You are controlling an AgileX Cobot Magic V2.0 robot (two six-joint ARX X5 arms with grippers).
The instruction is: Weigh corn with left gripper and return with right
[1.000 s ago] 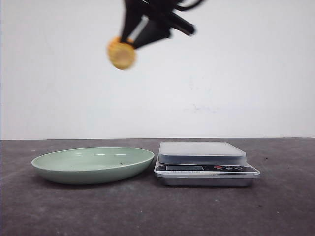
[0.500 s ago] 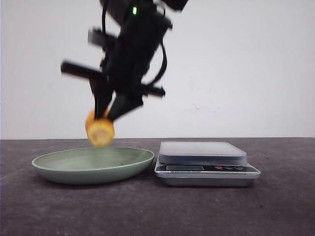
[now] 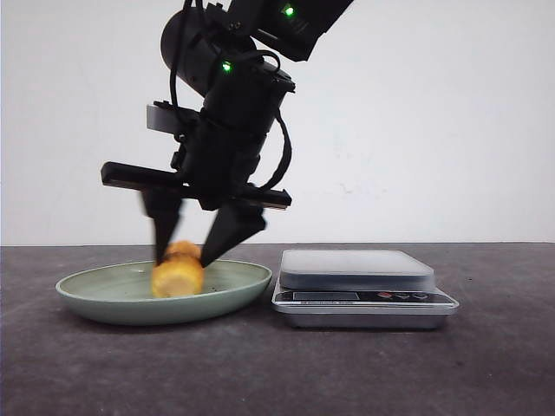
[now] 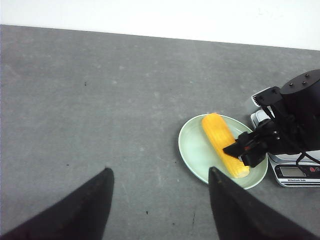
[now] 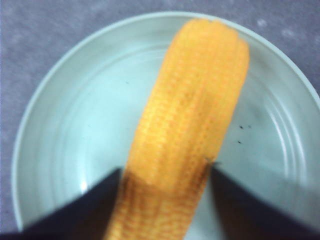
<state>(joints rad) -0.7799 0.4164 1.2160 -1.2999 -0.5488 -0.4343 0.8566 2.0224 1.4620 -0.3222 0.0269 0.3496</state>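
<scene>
The right gripper [image 3: 192, 251], a black two-fingered claw on a black jointed arm showing green indicator lights, is reaching down into the shallow pale green round plate [image 3: 104, 299] and is letting go of the orange-yellow ribbed corn cob [image 3: 177, 276]. In the right wrist view its two dark fingers [image 5: 75, 205] are standing open on either side of the cob [image 5: 190, 120], with the plate's rim [image 5: 60, 65] curving around behind. The corn is lying lengthwise inside the plate, resting on or just above the plate's floor; contact cannot be confirmed from the front view. In the left wrist view the cob [image 4: 220, 137] is stretching across the plate [image 4: 192, 150] along a diagonal, with the right gripper [image 4: 245, 148] covering the end nearest the scale.

The silver digital kitchen scale [image 3: 360, 286] with a pale flat weighing platform is sitting just beside the plate, on the right of it in the front view, nearly touching the rim. Its platform is carrying nothing.

The left gripper [image 4: 160, 200] is hovering well apart from the plate, above the dark grey speckled tabletop [image 4: 100, 100]. Its two black fingers [image 4: 85, 205] are standing spread wide with nothing between them.

A plain white wall [image 3: 451, 121] is running behind the plate.
</scene>
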